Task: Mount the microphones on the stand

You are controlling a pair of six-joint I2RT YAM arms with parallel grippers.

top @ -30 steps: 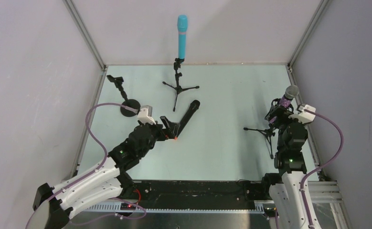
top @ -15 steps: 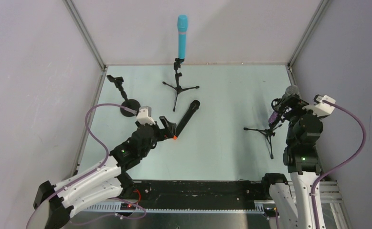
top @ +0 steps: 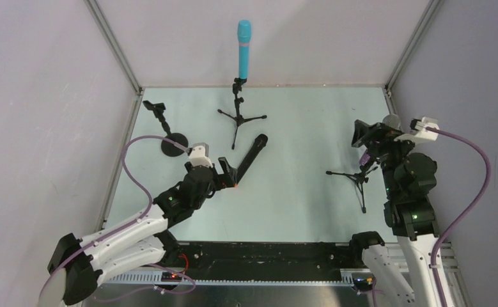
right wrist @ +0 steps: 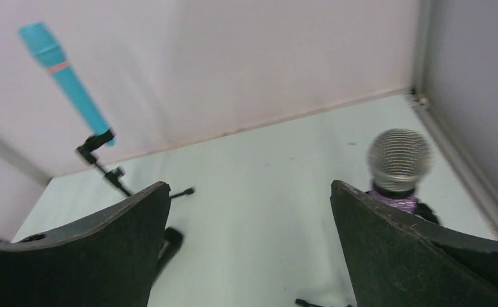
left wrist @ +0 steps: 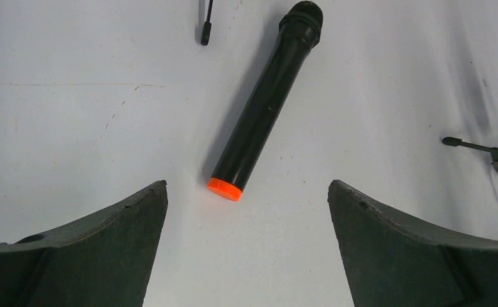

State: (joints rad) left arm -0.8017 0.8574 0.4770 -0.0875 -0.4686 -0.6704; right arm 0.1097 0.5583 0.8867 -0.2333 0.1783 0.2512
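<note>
The black microphone lies flat on the table, near the middle of the overhead view. Its orange end points to my left gripper and its head points up-right in the frame. My left gripper is spread wide and holds nothing. In the wrist view the orange end sits just ahead, between the two fingers and nearer to the left one, and touches neither.

I judge that this microphone is the one not yet attached. The risk is in the grasp. The body is round and smooth, so if I close only on the orange tip it may squeeze out forward or roll away. I am also not centred on it, so one finger could push it sideways before the other one arrives.

Above its head in the overhead view stands a tripod with the turquoise microphone upright on it. One leg tip is near the black microphone's head, so a push there could disturb that stand. The empty stand with a round base is at upper left, and my cable passes close to the base, which could catch when I carry the microphone there.

My right gripper is also parted and empty. The purple microphone seems to sit in the clip of the right-side tripod, just beside my right finger. A careless move there could tip it.
</note>
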